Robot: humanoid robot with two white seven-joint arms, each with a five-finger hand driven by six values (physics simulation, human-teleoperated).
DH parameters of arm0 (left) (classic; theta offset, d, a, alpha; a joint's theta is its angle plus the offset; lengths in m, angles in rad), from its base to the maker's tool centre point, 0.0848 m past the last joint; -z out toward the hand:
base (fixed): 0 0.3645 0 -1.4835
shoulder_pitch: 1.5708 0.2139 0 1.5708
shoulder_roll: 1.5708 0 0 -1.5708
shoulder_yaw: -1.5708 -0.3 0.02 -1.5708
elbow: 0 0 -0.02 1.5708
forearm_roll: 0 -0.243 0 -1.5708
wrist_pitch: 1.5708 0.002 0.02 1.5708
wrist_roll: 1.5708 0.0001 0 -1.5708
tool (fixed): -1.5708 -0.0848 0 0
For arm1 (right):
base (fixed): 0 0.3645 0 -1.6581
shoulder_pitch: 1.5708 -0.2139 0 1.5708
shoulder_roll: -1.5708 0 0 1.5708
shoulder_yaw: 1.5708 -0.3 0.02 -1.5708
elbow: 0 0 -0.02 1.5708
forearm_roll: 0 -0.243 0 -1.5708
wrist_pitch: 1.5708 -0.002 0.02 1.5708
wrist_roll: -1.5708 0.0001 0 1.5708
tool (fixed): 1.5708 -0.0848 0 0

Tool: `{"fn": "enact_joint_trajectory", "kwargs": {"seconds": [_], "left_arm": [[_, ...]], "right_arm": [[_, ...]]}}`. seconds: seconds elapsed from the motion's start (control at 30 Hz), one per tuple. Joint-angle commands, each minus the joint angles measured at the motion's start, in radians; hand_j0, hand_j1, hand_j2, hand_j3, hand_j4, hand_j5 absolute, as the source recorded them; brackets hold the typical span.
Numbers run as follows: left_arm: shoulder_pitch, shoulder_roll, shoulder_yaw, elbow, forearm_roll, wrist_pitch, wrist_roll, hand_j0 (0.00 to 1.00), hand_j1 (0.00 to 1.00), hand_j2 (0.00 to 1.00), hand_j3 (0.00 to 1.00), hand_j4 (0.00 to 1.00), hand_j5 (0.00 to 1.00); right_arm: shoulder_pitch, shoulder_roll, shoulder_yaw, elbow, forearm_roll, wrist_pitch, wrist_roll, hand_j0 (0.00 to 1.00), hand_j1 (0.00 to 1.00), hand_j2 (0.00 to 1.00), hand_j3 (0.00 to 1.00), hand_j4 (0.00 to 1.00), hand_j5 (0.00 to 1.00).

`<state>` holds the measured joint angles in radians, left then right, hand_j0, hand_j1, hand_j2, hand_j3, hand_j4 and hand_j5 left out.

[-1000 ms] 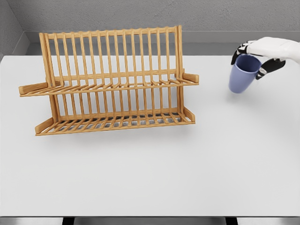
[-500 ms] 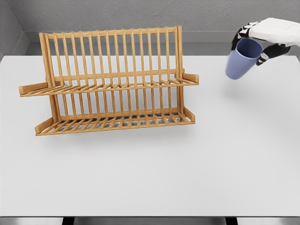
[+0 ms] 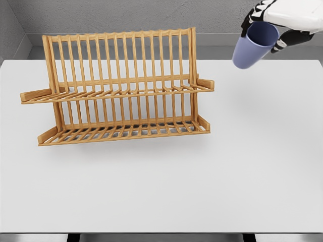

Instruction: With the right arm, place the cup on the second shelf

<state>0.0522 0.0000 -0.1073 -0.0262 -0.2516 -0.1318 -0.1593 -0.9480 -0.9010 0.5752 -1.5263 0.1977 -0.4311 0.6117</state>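
A lavender-blue cup (image 3: pixel 252 48) hangs tilted in the air at the upper right, its rim held by my right hand (image 3: pixel 265 25), whose dark fingers are shut on it. The cup is well above the white table and to the right of the wooden dish rack (image 3: pixel 118 88). The rack has a lower shelf (image 3: pixel 126 132) and an upper, second shelf (image 3: pixel 118 93) of slats, both bare. The cup sits higher than the second shelf and about level with the rack's top rail. My left arm is out of sight.
The white table (image 3: pixel 202 181) spreads wide in front of and to the right of the rack. A grey wall runs behind the table's far edge. The rack's tall back slats rise above the second shelf.
My right hand has lifted the cup up and to the left, from near the tabletop to about the rack's top height, tilting it further.
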Motion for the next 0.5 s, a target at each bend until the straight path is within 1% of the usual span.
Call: {"fn": "enact_joint_trajectory", "kwargs": {"seconds": [0.0,0.07,0.1,0.2,0.33,0.43,0.47], "left_arm": [[0.0,0.0,0.0,0.0,0.0,0.0,0.0,1.0,1.0,1.0,1.0,1.0,1.0],[0.0,0.0,0.0,0.0,0.0,0.0,0.0,1.0,1.0,1.0,1.0,1.0,1.0],[0.0,0.0,0.0,0.0,0.0,0.0,0.0,1.0,1.0,1.0,1.0,1.0,1.0],[0.0,0.0,0.0,0.0,0.0,0.0,0.0,1.0,1.0,1.0,1.0,1.0,1.0],[0.0,0.0,0.0,0.0,0.0,0.0,0.0,1.0,1.0,1.0,1.0,1.0,1.0],[0.0,0.0,0.0,0.0,0.0,0.0,0.0,1.0,1.0,1.0,1.0,1.0,1.0],[0.0,0.0,0.0,0.0,0.0,0.0,0.0,1.0,1.0,1.0,1.0,1.0,1.0]], "right_arm": [[0.0,-0.001,-0.006,-0.057,-0.006,0.003,-0.001,0.56,0.56,0.56,0.56,0.56,0.56],[0.002,0.002,-0.006,-0.09,-0.004,0.003,-0.001,0.56,0.56,0.56,0.56,0.56,0.56],[0.003,0.005,-0.006,-0.095,-0.006,0.002,-0.001,0.56,0.56,0.56,0.56,0.56,0.56],[0.002,0.011,-0.006,-0.152,-0.006,0.005,-0.001,0.56,0.56,0.56,0.56,0.56,0.56],[-0.006,0.02,-0.006,-0.183,-0.006,0.005,-0.001,0.56,0.56,0.56,0.56,0.56,0.56],[-0.012,0.037,-0.005,-0.189,-0.006,-0.006,-0.001,0.56,0.56,0.56,0.56,0.56,0.56],[-0.017,0.04,-0.001,-0.227,-0.007,0.002,-0.001,0.56,0.56,0.56,0.56,0.56,0.56]]}}
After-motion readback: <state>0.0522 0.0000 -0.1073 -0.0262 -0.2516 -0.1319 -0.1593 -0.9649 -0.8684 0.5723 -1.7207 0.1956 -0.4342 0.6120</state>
